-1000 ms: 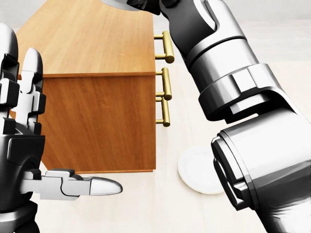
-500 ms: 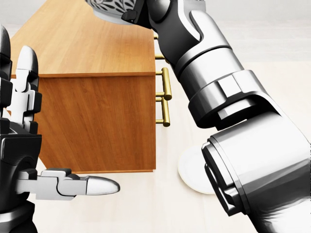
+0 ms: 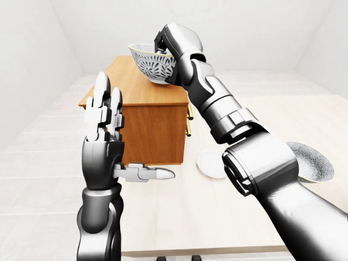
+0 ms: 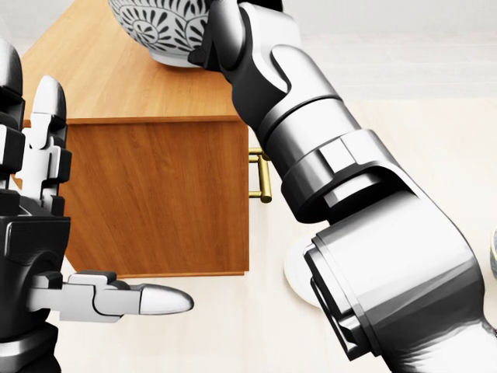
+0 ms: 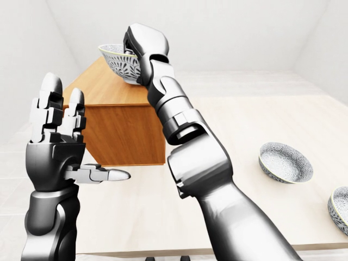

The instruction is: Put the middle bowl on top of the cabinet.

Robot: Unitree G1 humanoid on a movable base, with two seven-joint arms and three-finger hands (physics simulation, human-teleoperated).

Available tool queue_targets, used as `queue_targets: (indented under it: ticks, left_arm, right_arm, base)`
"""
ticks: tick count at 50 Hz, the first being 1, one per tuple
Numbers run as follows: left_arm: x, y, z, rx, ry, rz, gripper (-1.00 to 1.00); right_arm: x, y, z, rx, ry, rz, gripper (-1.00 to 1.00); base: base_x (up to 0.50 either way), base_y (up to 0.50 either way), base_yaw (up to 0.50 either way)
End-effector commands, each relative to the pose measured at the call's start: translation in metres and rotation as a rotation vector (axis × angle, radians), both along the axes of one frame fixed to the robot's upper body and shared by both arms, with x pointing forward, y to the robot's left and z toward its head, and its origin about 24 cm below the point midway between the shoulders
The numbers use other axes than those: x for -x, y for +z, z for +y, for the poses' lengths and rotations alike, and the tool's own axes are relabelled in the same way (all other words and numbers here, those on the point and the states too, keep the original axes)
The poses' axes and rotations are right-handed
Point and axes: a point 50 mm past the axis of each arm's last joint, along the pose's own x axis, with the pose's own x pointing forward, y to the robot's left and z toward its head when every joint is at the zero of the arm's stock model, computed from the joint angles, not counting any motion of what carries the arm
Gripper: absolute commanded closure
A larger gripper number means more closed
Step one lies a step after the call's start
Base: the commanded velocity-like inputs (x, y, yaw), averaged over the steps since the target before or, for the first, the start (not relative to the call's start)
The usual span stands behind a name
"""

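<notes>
**Bowl**: patterned, roughly upright. It is being gripped at its right rim by the right hand, whose fingers are being clenched over the edge. It is being held over the far right part of the cabinet top. Whether its foot is touching the wood cannot be told, though a slight gap is being suggested in the left-eye view.

**Left hand**: released and empty, fingers upright and thumb out. It is being held at the left, nearer than the cabinet, and nothing is being touched.

**Desk**: a white plate is being carried near the cabinet's right side. A second bowl and a third bowl are being carried well apart at the right.

**Step, as judged:** the placing stage is being carried out, and the bowl is not yet being let go.

**Next move, as judged:** the bowl is to be lowered level until its foot is seated on the top, well in from the right edge above the brass handles. Only then are the fingers to be released and the hand lifted clear of the rim.
</notes>
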Motion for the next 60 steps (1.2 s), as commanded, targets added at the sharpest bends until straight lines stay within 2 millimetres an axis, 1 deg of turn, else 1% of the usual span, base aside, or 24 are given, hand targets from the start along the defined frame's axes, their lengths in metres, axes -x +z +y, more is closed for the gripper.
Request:
queue_targets:
  ticks: [1, 5, 12, 16, 20, 25, 30, 32, 40, 44, 48, 53, 56, 57, 58, 59, 60]
  left_arm:
    - [0.000, -0.001, -0.002, -0.004, -0.008, 0.006, -1.00]
    - [0.000, -0.001, -0.001, -0.005, -0.007, 0.005, -1.00]
    - [0.000, -0.002, -0.002, -0.008, -0.008, 0.008, -1.00]
    - [0.000, 0.000, -0.001, -0.005, -0.007, 0.001, -1.00]
    - [0.000, 0.001, -0.001, -0.006, -0.007, -0.003, -1.00]
    - [0.000, 0.000, -0.001, -0.004, -0.006, -0.002, -1.00]
    - [0.001, 0.002, -0.001, -0.003, -0.007, -0.011, -1.00]
    - [0.001, 0.002, -0.001, -0.002, -0.006, -0.008, -1.00]
    - [0.000, 0.000, 0.000, -0.002, -0.007, -0.001, -1.00]
    - [0.000, 0.001, 0.000, 0.000, -0.007, -0.004, -1.00]
    - [0.000, 0.001, 0.000, 0.001, -0.007, -0.003, -1.00]
    - [0.000, 0.001, 0.000, 0.000, -0.007, -0.005, -1.00]
    - [0.000, 0.002, 0.000, 0.000, -0.008, -0.010, -1.00]
    - [0.001, 0.002, 0.000, 0.001, -0.008, -0.013, -1.00]
    - [0.001, 0.002, 0.000, 0.000, -0.009, -0.013, -1.00]
    - [0.001, 0.002, -0.001, 0.000, -0.009, -0.013, -1.00]
    - [0.000, 0.001, 0.000, 0.000, -0.008, -0.004, -1.00]
  right_arm:
    - [0.002, -0.004, 0.005, -0.019, -0.018, -0.060, 1.00]
    - [0.002, -0.010, 0.007, -0.027, -0.025, -0.067, 1.00]
    - [0.003, -0.002, -0.002, -0.143, -0.073, -0.155, 1.00]
    - [0.002, -0.008, -0.002, -0.147, -0.078, -0.140, 1.00]
    - [0.002, -0.009, -0.005, -0.181, -0.098, -0.173, 1.00]
    - [0.001, -0.013, -0.006, -0.191, -0.106, -0.160, 1.00]
    - [0.001, -0.017, -0.002, -0.174, -0.087, -0.131, 1.00]
    - [0.001, -0.021, 0.001, -0.159, -0.078, -0.116, 1.00]
    - [0.004, -0.025, 0.011, -0.117, -0.045, -0.098, 1.00]
    - [0.005, -0.031, 0.017, -0.086, -0.031, -0.089, 1.00]
    - [0.005, -0.036, 0.019, -0.064, -0.025, -0.070, 1.00]
    - [0.005, -0.037, 0.020, -0.056, -0.020, -0.062, 1.00]
    - [0.006, -0.034, 0.021, -0.069, -0.019, -0.073, 1.00]
    - [0.006, -0.036, 0.022, -0.063, -0.018, -0.071, 0.81]
    - [0.006, -0.037, 0.021, -0.062, -0.021, -0.068, 0.37]
    - [0.005, -0.037, 0.020, -0.064, -0.023, -0.066, 0.09]
    - [0.005, -0.037, 0.020, -0.065, -0.023, -0.065, -0.05]
  base:
    - [0.00, 0.00, 0.00]
    - [0.00, 0.00, 0.00]
    - [0.00, 0.00, 0.00]
    - [0.00, 0.00, 0.00]
    - [0.00, 0.00, 0.00]
    - [0.00, 0.00, 0.00]
    - [0.00, 0.00, 0.00]
    - [0.00, 0.00, 0.00]
    - [0.00, 0.00, 0.00]
    - [0.00, 0.00, 0.00]
    - [0.00, 0.00, 0.00]
    - [0.00, 0.00, 0.00]
    - [0.00, 0.00, 0.00]
    - [0.00, 0.00, 0.00]
    - [0.00, 0.00, 0.00]
    - [0.00, 0.00, 0.00]
    - [0.00, 0.00, 0.00]
